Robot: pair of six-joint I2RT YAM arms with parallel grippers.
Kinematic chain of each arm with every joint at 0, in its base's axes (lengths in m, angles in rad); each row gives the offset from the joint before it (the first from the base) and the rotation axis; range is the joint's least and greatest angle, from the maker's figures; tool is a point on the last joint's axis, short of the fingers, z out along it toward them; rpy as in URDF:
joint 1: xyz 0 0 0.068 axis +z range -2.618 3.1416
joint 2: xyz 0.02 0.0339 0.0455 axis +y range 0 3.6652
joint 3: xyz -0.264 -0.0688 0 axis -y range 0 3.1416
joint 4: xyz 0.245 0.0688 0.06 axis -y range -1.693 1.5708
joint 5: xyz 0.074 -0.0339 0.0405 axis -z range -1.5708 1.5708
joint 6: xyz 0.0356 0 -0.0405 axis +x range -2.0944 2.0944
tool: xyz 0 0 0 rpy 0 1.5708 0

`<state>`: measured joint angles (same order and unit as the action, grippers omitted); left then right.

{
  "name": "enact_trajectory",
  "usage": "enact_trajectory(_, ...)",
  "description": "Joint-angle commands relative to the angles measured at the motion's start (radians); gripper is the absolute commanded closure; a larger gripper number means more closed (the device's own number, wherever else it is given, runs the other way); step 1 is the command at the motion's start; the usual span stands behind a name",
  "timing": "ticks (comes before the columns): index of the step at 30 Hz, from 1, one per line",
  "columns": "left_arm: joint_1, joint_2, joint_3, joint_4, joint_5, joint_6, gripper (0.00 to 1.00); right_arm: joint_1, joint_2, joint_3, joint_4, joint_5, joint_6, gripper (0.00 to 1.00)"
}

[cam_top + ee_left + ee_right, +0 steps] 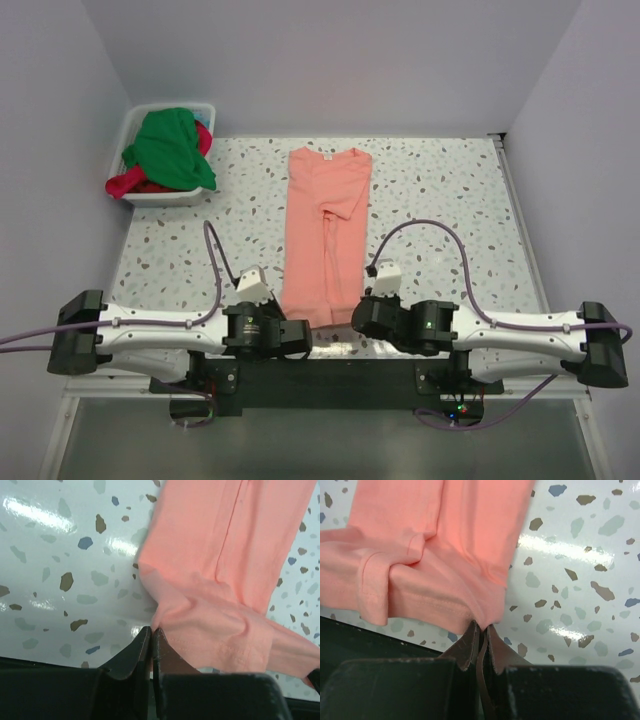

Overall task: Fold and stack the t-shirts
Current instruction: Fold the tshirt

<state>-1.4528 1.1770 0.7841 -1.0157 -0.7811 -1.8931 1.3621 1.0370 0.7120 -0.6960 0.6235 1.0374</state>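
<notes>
Where hem nears counter (450, 190) edge, clamped on pink shirt (325, 220) corners by left end effector (151, 631) and right end effector (482, 627); laid lengthwise, collar far, room both sides.

A white table (450, 200) flecked with grey, brown and blue chips fills the floor of the scene (its gloss throws bright glare in both wrist views). A white plastic tub (160, 198) sits at its far left corner. Pale lilac walls (350, 60) close in three sides. Along the table's right edge runs what looks like a thin metal strip (519, 230).
</notes>
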Motion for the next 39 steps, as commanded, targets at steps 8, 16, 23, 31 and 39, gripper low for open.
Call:
enact_trajectory(8, 0.203, 0.033, 0.063, 0.112, -0.135, 0.221, 1.0, -0.142, 0.054, 0.09, 0.13, 0.107, -0.194, 1.0)
enact_trajectory(16, 0.396, 0.127, 0.132, 0.383, -0.089, 0.569, 1.0, -0.299, 0.1, 0.127, 0.25, 0.038, -0.359, 1.0)
enact_trajectory(23, 0.529, 0.248, 0.224, 0.537, -0.038, 0.779, 1.0, -0.444, 0.193, 0.181, 0.366, -0.037, -0.464, 1.0)
enact_trajectory(31, 0.67, 0.395, 0.325, 0.649, 0.005, 0.919, 1.0, -0.578, 0.394, 0.294, 0.48, -0.126, -0.559, 1.0)
enact_trajectory(39, 0.766, 0.53, 0.421, 0.746, 0.097, 1.011, 1.0, -0.713, 0.593, 0.431, 0.54, -0.223, -0.596, 1.0)
